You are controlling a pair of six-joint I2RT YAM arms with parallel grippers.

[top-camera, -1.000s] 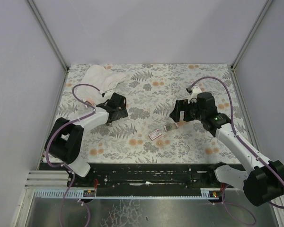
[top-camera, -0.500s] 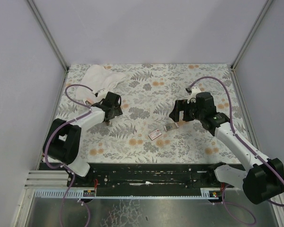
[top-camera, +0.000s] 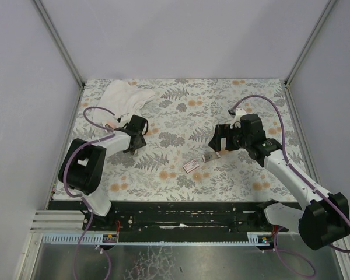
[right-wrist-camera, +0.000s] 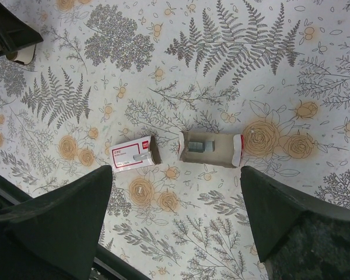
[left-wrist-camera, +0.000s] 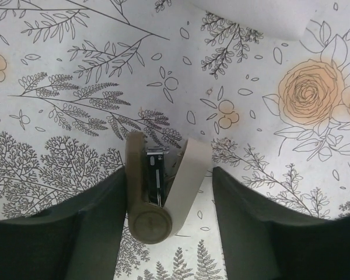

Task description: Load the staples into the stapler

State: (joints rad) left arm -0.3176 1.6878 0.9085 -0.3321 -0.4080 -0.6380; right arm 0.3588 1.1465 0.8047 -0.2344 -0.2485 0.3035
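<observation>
Left end effector (left-wrist-camera: 169, 175) pinched the opened stapler (left-wrist-camera: 160, 195); right end effector (right-wrist-camera: 175, 175) hung spread above red staples box (right-wrist-camera: 133, 156) and its separate tray (right-wrist-camera: 210, 150), side by side on desk (right-wrist-camera: 251, 58)

I'm looking down on a desk (top-camera: 181, 96) covered edge to edge in a pale sheet printed with grey ferns and orange roses. Plain lavender-grey walls close it in: a back wall (top-camera: 181, 35) beyond the far edge, a left wall (top-camera: 17, 116) and a right wall (top-camera: 338, 99) along the sides. A silver left post (top-camera: 58, 42) rises from the far-left corner and a right post (top-camera: 308, 42) from the far-right corner. A black rail (top-camera: 181, 216) runs along the near edge, with brushed sheet metal (top-camera: 181, 262) below it. The light is soft and even.
</observation>
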